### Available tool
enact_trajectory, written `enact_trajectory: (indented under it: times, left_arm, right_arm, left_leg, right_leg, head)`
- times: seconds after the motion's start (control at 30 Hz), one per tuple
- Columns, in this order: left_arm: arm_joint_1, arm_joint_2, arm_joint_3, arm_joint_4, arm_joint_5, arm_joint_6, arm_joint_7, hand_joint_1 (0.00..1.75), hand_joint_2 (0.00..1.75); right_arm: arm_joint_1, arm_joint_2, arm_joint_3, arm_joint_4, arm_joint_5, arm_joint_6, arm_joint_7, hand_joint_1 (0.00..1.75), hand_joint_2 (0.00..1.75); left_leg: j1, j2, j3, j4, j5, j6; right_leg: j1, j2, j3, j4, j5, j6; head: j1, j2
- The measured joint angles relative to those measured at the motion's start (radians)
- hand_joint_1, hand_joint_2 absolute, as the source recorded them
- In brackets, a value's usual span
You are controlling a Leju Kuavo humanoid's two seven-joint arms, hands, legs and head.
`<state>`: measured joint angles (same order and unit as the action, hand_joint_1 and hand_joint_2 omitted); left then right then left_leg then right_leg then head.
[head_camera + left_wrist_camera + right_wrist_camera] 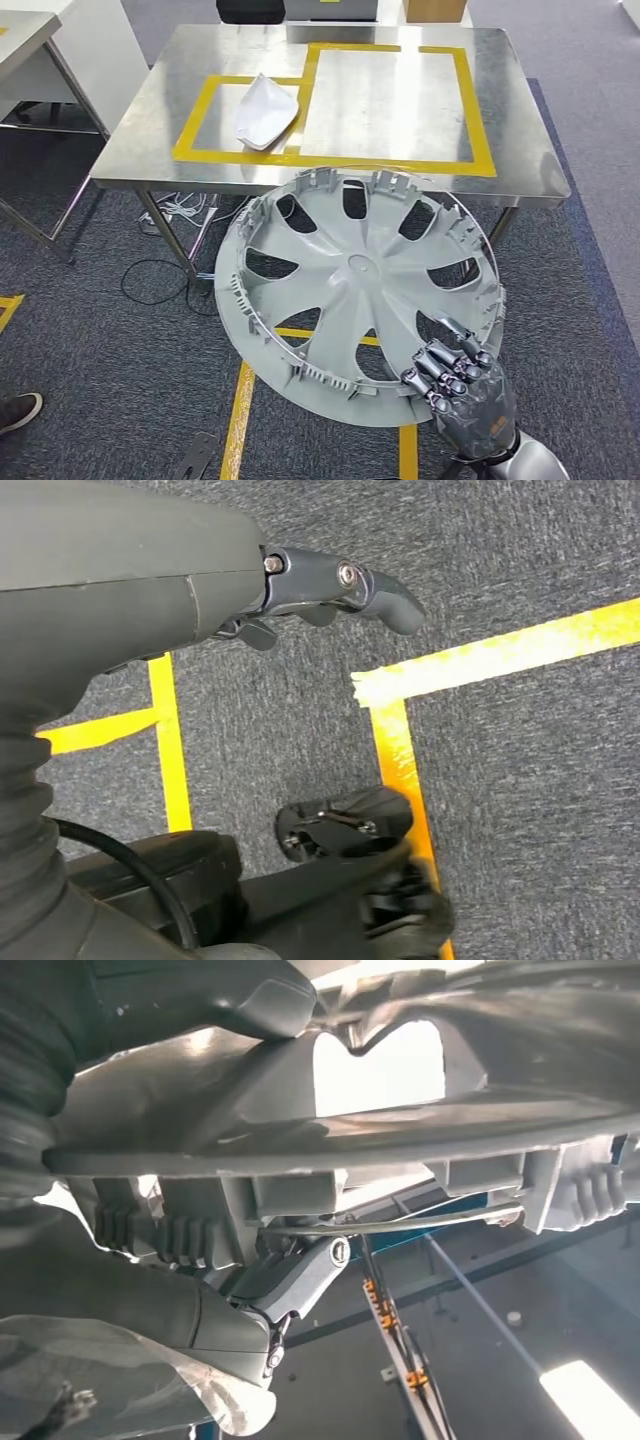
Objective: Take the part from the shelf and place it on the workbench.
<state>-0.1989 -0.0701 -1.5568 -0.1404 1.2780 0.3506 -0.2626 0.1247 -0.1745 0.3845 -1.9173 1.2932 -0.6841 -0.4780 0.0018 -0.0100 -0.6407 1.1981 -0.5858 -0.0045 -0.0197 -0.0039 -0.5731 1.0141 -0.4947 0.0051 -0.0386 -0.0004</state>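
Observation:
A large grey wheel cover (355,275) hangs tilted in front of the steel workbench (513,150), its far rim overlapping the bench's near edge in the head view. My right hand (460,390) grips its near right rim, fingers curled over the edge. In the right wrist view the cover's ribbed rim (340,1140) is close up, with my right hand (189,1310) clamped on it. The bench carries two rectangles of yellow tape; a white curved part (266,112) lies in the left one. My left hand (151,570) hangs over the carpet with its fingers extended, holding nothing.
Cables (177,210) lie on the floor under the bench's left legs. A person's shoe (19,410) is at the far left. A white table (30,30) stands at the back left. Yellow floor tape (240,410) runs beneath the cover.

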Motion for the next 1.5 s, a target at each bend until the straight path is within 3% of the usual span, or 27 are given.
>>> enact_trajectory:
  times: [0.07, 0.1, 0.17, 0.23, 0.27, 0.4, 0.47, 0.53, 0.57, 0.6, 0.63, 0.7, 0.73, 0.8, 0.93, 0.97, 1.03, 1.07, 1.1, 1.13, 1.2, 1.27, 1.43, 1.5]
  left_arm:
    - [0.003, 0.000, 0.000, 0.000, 0.001, 0.000, 0.000, 0.00, 1.75]
    - [0.003, 0.000, 0.000, 0.000, 0.001, 0.000, 0.000, 0.00, 1.75]
    - [0.003, 0.000, 0.000, 0.000, 0.001, 0.000, 0.000, 0.00, 1.75]
    - [0.001, 0.000, 0.000, 0.000, 0.001, 0.000, -0.001, 0.00, 1.75]
    - [0.000, 0.000, 0.000, 0.000, 0.001, 0.000, -0.001, 0.00, 1.75]
    - [0.002, 0.000, 0.000, 0.000, 0.001, 0.000, -0.001, 0.00, 1.75]
    - [0.000, -0.001, 0.000, 0.000, 0.001, 0.000, -0.001, 0.00, 1.75]
    - [0.000, -0.001, 0.000, 0.000, 0.001, 0.000, -0.001, 0.00, 1.75]
    - [0.000, -0.001, 0.000, 0.000, 0.001, 0.000, -0.001, 0.00, 1.75]
    - [0.001, -0.001, 0.000, 0.000, 0.001, 0.000, -0.001, 0.00, 1.75]
    - [0.001, -0.001, 0.000, 0.000, 0.001, 0.000, -0.001, 0.00, 1.75]
    - [0.001, -0.002, 0.000, 0.000, 0.001, 0.000, -0.001, 0.00, 1.75]
    - [0.000, -0.002, 0.000, 0.000, 0.001, 0.000, -0.001, 0.00, 1.75]
    - [0.000, -0.002, 0.000, 0.000, 0.001, 0.000, -0.001, 0.00, 1.75]
    - [-0.001, -0.003, 0.000, 0.000, 0.001, -0.001, -0.001, 0.00, 1.75]
    - [-0.001, -0.002, 0.000, 0.000, 0.001, -0.001, -0.001, 0.00, 1.75]
    - [0.001, -0.003, 0.000, 0.000, 0.003, -0.001, -0.001, 0.00, 1.75]
    - [0.003, -0.002, 0.000, 0.000, 0.003, -0.001, -0.001, 0.00, 1.75]
    - [0.005, -0.002, 0.000, 0.000, 0.004, -0.001, -0.001, 0.00, 1.75]
    - [0.007, -0.002, 0.000, 0.000, 0.005, -0.002, -0.001, 0.00, 1.75]
    - [0.007, -0.002, 0.000, 0.000, 0.005, -0.003, -0.001, 0.00, 1.75]
    - [0.006, -0.002, 0.000, 0.000, 0.005, -0.004, -0.001, 0.00, 1.75]
    - [0.007, -0.002, 0.000, 0.000, 0.004, -0.006, -0.001, 0.00, 1.75]
    - [0.005, -0.002, 0.000, 0.000, 0.003, -0.006, -0.001, 0.00, 1.75]
  right_arm:
    - [0.000, 0.002, -0.002, 0.000, 0.000, 0.000, -0.001, 1.75, 1.75]
    - [0.000, 0.002, -0.003, 0.000, 0.000, 0.000, -0.001, 1.75, 1.75]
    - [0.001, 0.003, -0.003, 0.000, 0.000, 0.000, -0.001, 1.75, 1.75]
    - [0.000, 0.004, -0.003, 0.000, 0.000, 0.000, -0.001, 1.75, 1.75]
    - [-0.001, 0.004, -0.003, 0.000, 0.000, 0.000, -0.001, 1.75, 1.75]
    - [-0.001, 0.005, -0.004, 0.000, -0.001, 0.000, -0.001, 1.75, 1.75]
    - [-0.001, 0.005, -0.004, 0.000, -0.001, 0.000, -0.001, 1.75, 1.75]
    - [-0.001, 0.005, -0.004, 0.000, -0.001, 0.000, -0.001, 1.75, 1.75]
    - [-0.001, 0.005, -0.004, 0.000, -0.001, 0.000, -0.001, 1.75, 1.75]
    - [0.000, 0.005, -0.004, 0.000, -0.001, 0.000, -0.001, 1.75, 1.75]
    - [0.000, 0.005, -0.004, 0.000, -0.001, 0.000, -0.001, 1.75, 1.75]
    - [0.000, 0.005, -0.005, 0.000, -0.001, 0.000, -0.001, 1.75, 1.75]
    - [0.000, 0.005, -0.005, 0.000, -0.001, 0.000, -0.001, 1.75, 1.75]
    - [-0.001, 0.005, -0.006, 0.000, -0.001, 0.000, -0.001, 1.75, 1.75]
    - [0.001, 0.006, -0.009, 0.000, -0.001, 0.000, -0.001, 1.75, 1.75]
    - [0.001, 0.006, -0.009, 0.000, -0.001, 0.000, -0.001, 1.75, 1.75]
    - [0.001, 0.007, -0.009, 0.000, -0.001, 0.000, -0.001, 1.75, 1.75]
    - [0.001, 0.007, -0.010, 0.000, -0.001, 0.000, -0.001, 1.75, 1.75]
    - [0.002, 0.007, -0.010, 0.000, -0.001, 0.000, -0.001, 1.75, 1.75]
    - [0.003, 0.007, -0.010, 0.000, -0.001, 0.000, -0.001, 1.75, 1.75]
    - [0.004, 0.007, -0.010, 0.001, -0.001, 0.000, -0.001, 1.75, 1.75]
    - [0.004, 0.007, -0.010, 0.001, 0.000, 0.000, -0.001, 1.75, 1.75]
    - [0.004, 0.007, -0.010, 0.000, 0.000, 0.000, 0.001, 1.75, 1.75]
    - [0.004, 0.007, -0.010, 0.000, 0.000, 0.000, 0.001, 1.75, 1.75]
  left_leg:
    - [0.004, 0.000, -0.059, 0.104, -0.026, -0.005]
    - [0.005, 0.001, -0.068, 0.109, -0.010, -0.005]
    - [0.006, 0.001, -0.032, 0.010, 0.069, -0.002]
    - [0.003, 0.002, 0.019, -0.109, 0.117, 0.006]
    - [0.001, 0.003, 0.033, -0.141, 0.121, 0.009]
    - [0.002, 0.002, 0.044, -0.166, 0.111, 0.030]
    - [0.005, 0.002, 0.053, -0.172, 0.111, 0.041]
    - [0.003, 0.002, 0.056, -0.172, 0.107, 0.048]
    - [0.001, 0.002, 0.058, -0.172, 0.104, 0.050]
    - [0.000, 0.002, 0.062, -0.172, 0.101, 0.051]
    - [0.000, 0.000, 0.067, -0.172, 0.098, 0.051]
    - [-0.001, -0.003, 0.081, -0.172, 0.088, 0.047]
    - [-0.003, -0.004, 0.085, -0.171, 0.083, 0.043]
    - [-0.005, -0.004, 0.087, -0.171, 0.077, 0.034]
    - [-0.004, -0.001, 0.081, -0.148, 0.055, 0.012]
    - [-0.003, 0.000, 0.062, -0.106, 0.034, 0.006]
    - [0.001, 0.001, -0.006, 0.023, -0.013, -0.002]
    - [0.003, 0.001, -0.039, 0.076, -0.023, -0.004]
    - [0.004, 0.001, -0.060, 0.100, -0.015, -0.005]
    - [0.004, 0.001, -0.063, 0.085, 0.013, -0.004]
    - [0.004, 0.001, -0.024, -0.033, 0.098, 0.001]
    - [0.000, 0.001, 0.021, -0.139, 0.136, 0.008]
    - [0.000, 0.000, 0.047, -0.177, 0.121, 0.036]
    - [0.003, 0.000, 0.057, -0.183, 0.118, 0.046]
  right_leg:
    - [0.000, 0.000, 0.007, 0.000, -0.006, -0.002]
    - [0.000, 0.001, 0.012, 0.000, -0.010, -0.002]
    - [0.000, 0.003, 0.027, 0.000, -0.019, 0.003]
    - [0.003, 0.004, 0.035, 0.001, -0.028, 0.012]
    - [0.005, 0.004, 0.036, 0.001, -0.031, 0.017]
    - [0.004, 0.002, 0.031, 0.004, -0.042, 0.038]
    - [0.003, 0.003, -0.011, 0.083, -0.082, 0.046]
    - [0.003, 0.003, -0.089, 0.222, -0.131, 0.050]
    - [0.003, 0.003, -0.123, 0.270, -0.137, 0.050]
    - [0.003, 0.003, -0.140, 0.284, -0.124, 0.050]
    - [0.003, 0.003, -0.138, 0.257, -0.090, 0.047]
    - [0.005, 0.003, -0.088, 0.129, -0.007, 0.039]
    - [0.007, 0.003, -0.059, 0.068, 0.016, 0.035]
    - [0.011, 0.004, -0.029, 0.014, 0.018, 0.027]
    - [0.007, 0.005, -0.010, -0.005, 0.013, 0.006]
    - [0.004, 0.003, -0.003, -0.009, 0.012, 0.001]
    - [0.004, 0.002, 0.006, -0.011, 0.006, -0.005]
    - [0.005, 0.002, 0.010, -0.010, 0.003, -0.006]
    - [0.005, 0.003, 0.015, -0.010, -0.002, -0.006]
    - [0.005, 0.005, 0.022, -0.010, -0.007, -0.005]
    - [0.005, 0.006, 0.038, -0.010, -0.018, -0.001]
    - [0.008, 0.007, 0.046, -0.010, -0.030, 0.009]
    - [0.007, 0.005, 0.044, 0.002, -0.052, 0.039]
    - [0.007, 0.005, -0.009, 0.096, -0.093, 0.046]
  head:
    - [0.000, 0.000]
    - [0.000, 0.000]
    - [0.000, 0.000]
    - [0.000, 0.000]
    - [0.001, 0.000]
    - [0.002, 0.000]
    - [0.006, 0.000]
    - [0.009, 0.000]
    - [0.009, 0.000]
    - [0.009, 0.000]
    - [0.009, 0.000]
    - [0.009, 0.000]
    - [0.009, 0.000]
    - [0.008, 0.000]
    - [0.002, 0.000]
    - [0.000, 0.000]
    - [-0.003, 0.000]
    - [-0.003, 0.000]
    - [-0.003, 0.000]
    - [-0.003, 0.000]
    - [-0.003, 0.000]
    - [-0.002, 0.000]
    - [0.004, 0.000]
    - [0.010, 0.000]
